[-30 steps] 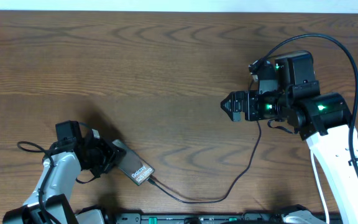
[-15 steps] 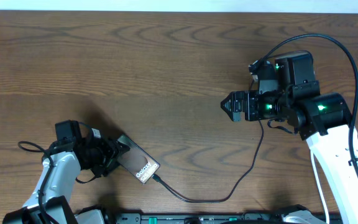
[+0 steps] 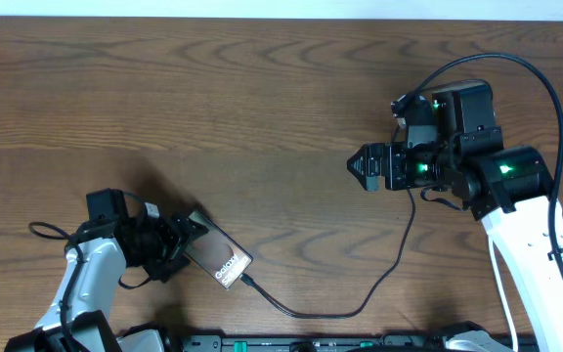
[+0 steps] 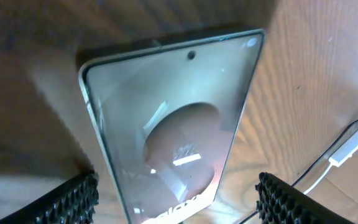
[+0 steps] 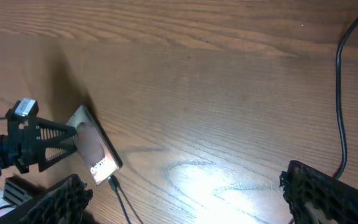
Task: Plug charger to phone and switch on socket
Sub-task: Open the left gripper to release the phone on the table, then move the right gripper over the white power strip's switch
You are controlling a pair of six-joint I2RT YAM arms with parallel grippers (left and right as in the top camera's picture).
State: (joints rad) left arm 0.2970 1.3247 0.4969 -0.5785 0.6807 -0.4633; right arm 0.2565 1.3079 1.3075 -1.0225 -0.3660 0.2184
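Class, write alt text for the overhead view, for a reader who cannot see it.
A bronze-brown Galaxy smartphone lies on a wooden table between the open fingers of the left gripper, with a thin black cable at its end. The right gripper is open and empty.

Phone (image 3: 218, 259) on table (image 3: 262, 117), front-L; charger (image 3: 321, 315) trails R from it.

In the overhead the charger (image 3: 360, 303) cable slips under the right arm (image 3: 516, 181), so its far end is hidden. Where its tip meets the phone (image 3: 221, 262), it looks plugged in. Left wrist view chops the phone's lower end and lettering off at the bottom edge, and a blurry white lead (image 4: 352, 146) runs off the right edge.
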